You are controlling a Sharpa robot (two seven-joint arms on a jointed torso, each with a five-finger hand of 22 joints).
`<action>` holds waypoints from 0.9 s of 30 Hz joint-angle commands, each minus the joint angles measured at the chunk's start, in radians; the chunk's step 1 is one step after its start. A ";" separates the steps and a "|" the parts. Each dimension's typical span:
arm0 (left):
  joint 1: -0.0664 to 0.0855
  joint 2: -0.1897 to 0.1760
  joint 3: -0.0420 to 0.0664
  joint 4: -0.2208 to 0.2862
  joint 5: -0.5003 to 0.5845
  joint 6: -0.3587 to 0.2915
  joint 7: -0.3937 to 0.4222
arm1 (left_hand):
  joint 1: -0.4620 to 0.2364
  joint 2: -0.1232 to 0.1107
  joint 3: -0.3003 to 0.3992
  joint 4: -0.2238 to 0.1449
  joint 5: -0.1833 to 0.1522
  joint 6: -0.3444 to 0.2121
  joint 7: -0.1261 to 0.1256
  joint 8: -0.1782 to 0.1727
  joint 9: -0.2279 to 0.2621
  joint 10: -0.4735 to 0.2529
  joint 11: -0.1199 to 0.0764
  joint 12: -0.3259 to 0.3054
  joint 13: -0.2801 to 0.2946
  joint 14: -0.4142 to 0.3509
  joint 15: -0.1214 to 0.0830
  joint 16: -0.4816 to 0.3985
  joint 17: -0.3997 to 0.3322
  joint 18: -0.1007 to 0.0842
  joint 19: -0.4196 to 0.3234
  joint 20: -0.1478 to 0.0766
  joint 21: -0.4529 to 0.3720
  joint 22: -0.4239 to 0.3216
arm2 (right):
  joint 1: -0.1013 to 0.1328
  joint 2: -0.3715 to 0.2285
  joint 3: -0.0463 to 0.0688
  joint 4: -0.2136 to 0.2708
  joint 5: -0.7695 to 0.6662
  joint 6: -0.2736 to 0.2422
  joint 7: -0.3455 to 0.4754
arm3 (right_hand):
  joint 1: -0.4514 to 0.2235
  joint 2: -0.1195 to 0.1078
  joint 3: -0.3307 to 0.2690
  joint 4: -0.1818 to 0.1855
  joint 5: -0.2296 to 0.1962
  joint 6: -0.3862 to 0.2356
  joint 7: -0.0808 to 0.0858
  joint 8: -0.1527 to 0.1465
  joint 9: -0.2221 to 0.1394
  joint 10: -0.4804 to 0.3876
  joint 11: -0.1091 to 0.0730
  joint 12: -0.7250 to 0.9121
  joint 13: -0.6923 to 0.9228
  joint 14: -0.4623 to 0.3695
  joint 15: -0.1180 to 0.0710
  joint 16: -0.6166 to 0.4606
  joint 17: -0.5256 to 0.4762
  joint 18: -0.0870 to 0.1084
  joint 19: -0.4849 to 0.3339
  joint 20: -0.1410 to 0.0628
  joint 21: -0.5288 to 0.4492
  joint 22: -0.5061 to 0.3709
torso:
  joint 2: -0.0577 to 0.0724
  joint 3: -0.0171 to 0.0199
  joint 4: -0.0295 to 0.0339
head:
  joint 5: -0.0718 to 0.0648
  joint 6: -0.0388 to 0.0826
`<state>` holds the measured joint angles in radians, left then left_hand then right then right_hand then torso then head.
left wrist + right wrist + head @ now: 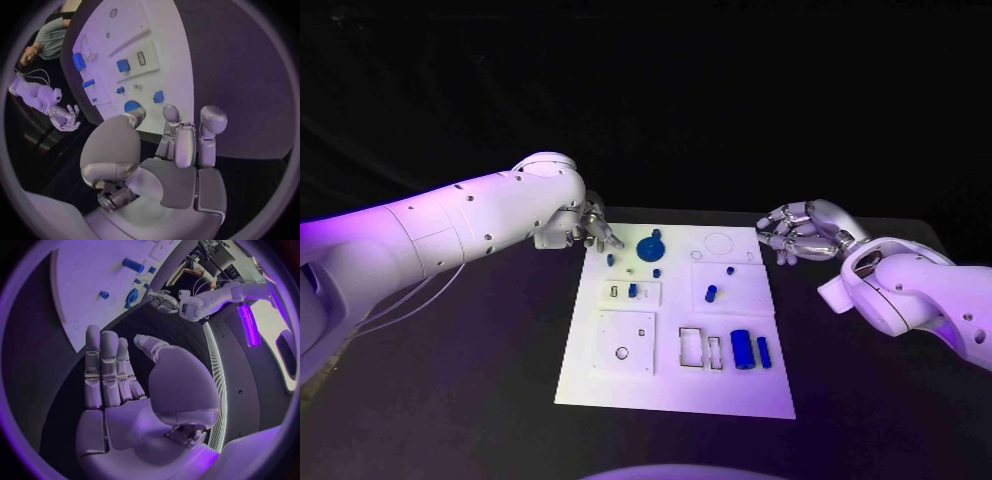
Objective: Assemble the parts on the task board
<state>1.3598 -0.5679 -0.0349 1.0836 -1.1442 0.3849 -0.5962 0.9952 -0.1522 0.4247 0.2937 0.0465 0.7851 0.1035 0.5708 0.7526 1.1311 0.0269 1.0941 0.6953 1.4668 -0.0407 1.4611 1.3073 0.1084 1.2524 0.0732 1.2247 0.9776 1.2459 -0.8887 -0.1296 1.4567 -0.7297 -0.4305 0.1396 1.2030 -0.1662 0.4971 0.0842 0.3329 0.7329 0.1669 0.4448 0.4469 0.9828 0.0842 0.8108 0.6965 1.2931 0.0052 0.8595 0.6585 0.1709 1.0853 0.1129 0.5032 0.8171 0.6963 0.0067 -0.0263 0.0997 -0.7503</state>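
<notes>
left hand (pixel 593 226): fingers apart, holds nothing, at board's far corner | right hand (pixel 798 232): fingers apart, holds nothing | blue parts (pixel 651 246) lie on task board (pixel 675 385)

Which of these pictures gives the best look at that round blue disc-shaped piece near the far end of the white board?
The head view: the round blue disc-shaped piece lies unobstructed there. The left wrist view hides part of it behind a finger; the right wrist view shows it small and foreshortened.

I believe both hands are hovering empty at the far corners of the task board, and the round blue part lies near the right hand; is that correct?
Not quite: in the head view the round blue part lies near the left hand, not the right hand. Both hands do hover empty at the far corners of the task board.
</notes>
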 commanded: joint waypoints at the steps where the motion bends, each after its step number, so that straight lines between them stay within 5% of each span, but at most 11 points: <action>1: -0.003 0.007 0.000 -0.009 -0.021 0.026 0.023 | 0.012 -0.002 -0.009 0.000 0.006 0.004 0.001 0.001 -0.002 -0.005 0.002 -0.002 -0.001 0.041 0.005 0.002 0.057 0.014 0.000 -0.002 0.001 0.002 | 0.000 0.001 0.000 0.001 -0.001 0.002 0.010 | -0.002 -0.010 0.003 -0.001 0.005 0.000 0.004 0.004 -0.001 -0.008 0.000 -0.004 -0.001 -0.007 0.003 -0.007 -0.001 0.011 0.006 0.002 -0.003 -0.001 | -0.002 0.0006 0.0007 | -0.001 -0.002; 27: -0.017 0.025 -0.007 -0.033 -0.002 0.041 0.040 | 0.071 0.028 0.005 -0.002 0.006 0.017 0.001 0.002 -0.025 -0.011 0.002 0.000 -0.003 0.042 0.005 0.005 0.061 0.014 0.002 -0.003 0.001 0.004 | 0.000 0.004 0.000 -0.001 -0.002 0.004 0.010 | -0.002 -0.008 0.004 -0.001 0.008 0.001 0.005 0.006 -0.002 -0.009 0.000 -0.005 -0.004 -0.008 0.004 -0.011 -0.001 0.010 0.006 0.003 -0.008 -0.004 | -0.001 0.0013 -0.0005 | -0.001 -0.006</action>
<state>1.3432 -0.5454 -0.0419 1.0504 -1.1533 0.4113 -0.5692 1.0590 -0.1252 0.4220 0.2910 0.0465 0.7959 0.1070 0.5708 0.7294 1.1275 0.0305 1.0942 0.6919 1.4668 -0.0407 1.4612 1.3073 0.1084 1.2525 0.0732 1.2247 0.9812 1.2457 -0.8855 -0.1296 1.4559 -0.7290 -0.4310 0.1405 1.2030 -0.1661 0.4970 0.0842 0.3357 0.7330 0.1669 0.4448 0.4461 0.9829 0.0843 0.8108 0.6942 1.2895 0.0088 0.8540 0.6586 0.1707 1.0854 0.1129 0.5001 0.8141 0.6943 0.0079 -0.0257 0.0978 -0.7557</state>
